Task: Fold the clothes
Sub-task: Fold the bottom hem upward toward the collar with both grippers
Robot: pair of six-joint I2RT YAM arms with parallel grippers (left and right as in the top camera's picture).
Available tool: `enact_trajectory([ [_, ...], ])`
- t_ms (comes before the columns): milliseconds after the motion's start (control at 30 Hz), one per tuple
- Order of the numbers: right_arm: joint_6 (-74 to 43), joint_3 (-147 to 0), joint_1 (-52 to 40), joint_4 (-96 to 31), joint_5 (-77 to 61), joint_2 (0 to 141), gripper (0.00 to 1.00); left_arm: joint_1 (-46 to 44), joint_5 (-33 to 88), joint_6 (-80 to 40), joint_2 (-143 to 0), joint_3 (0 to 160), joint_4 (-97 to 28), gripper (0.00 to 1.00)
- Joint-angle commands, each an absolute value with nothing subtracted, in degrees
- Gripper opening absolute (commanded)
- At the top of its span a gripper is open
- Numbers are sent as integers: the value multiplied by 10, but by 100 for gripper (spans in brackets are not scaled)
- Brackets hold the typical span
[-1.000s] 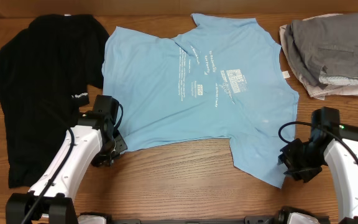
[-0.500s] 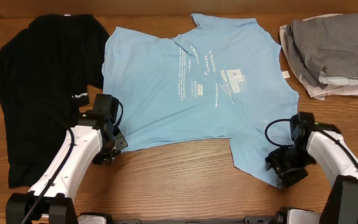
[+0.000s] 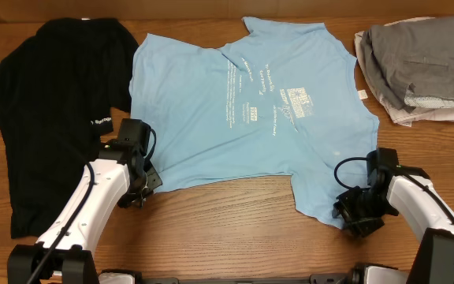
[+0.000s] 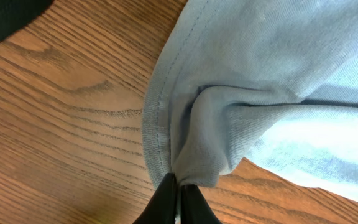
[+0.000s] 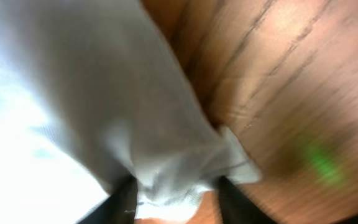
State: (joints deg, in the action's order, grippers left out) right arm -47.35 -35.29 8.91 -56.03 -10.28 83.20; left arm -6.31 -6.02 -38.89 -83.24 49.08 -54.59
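The light blue T-shirt [image 3: 251, 102] with white lettering lies spread flat in the middle of the table. My left gripper [image 3: 150, 183] is shut on its near left corner; the left wrist view shows the hem [image 4: 216, 124] bunched and pinched between the closed fingers [image 4: 178, 186]. My right gripper [image 3: 351, 214] sits at the shirt's near right corner. In the blurred right wrist view its fingers [image 5: 173, 196] stand apart with the shirt corner [image 5: 166, 162] between them. The black shirt [image 3: 46, 102] with a small white logo lies at the left, partly under my left arm.
A pile of folded grey and pinkish clothes [image 3: 416, 67] lies at the back right. The wooden table [image 3: 227, 229] shows bare along the front between the arms. Both arm bases stand at the near edge.
My right gripper has moved left and slightly nearer, onto the shirt's near right corner. The left arm and the shirt have not moved.
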Motion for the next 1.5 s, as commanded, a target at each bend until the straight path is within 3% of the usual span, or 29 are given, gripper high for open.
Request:
enact_trajectory([
  [0, -477, -334, 88, -543, -76, 850, 4, -63, -62, -388, -824, 487, -545, 4],
  [333, -354, -502, 153, -690, -90, 788, 4, -35, -49, -291, -824, 649, -715, 4],
  [667, -250, -604, 241, -802, -91, 740, 4, -34, -49, -287, -819, 650, -780, 4],
  [900, -204, -657, 254, -848, -92, 719, 4, -34, -51, -287, -773, 650, -810, 4],
  [1100, -190, -683, 244, -823, -97, 724, 4, -34, -50, -287, -743, 650, -773, 4],
  [1467, -182, -683, 121, -632, -130, 818, 4, -34, -82, -287, -827, 648, -626, 4],
])
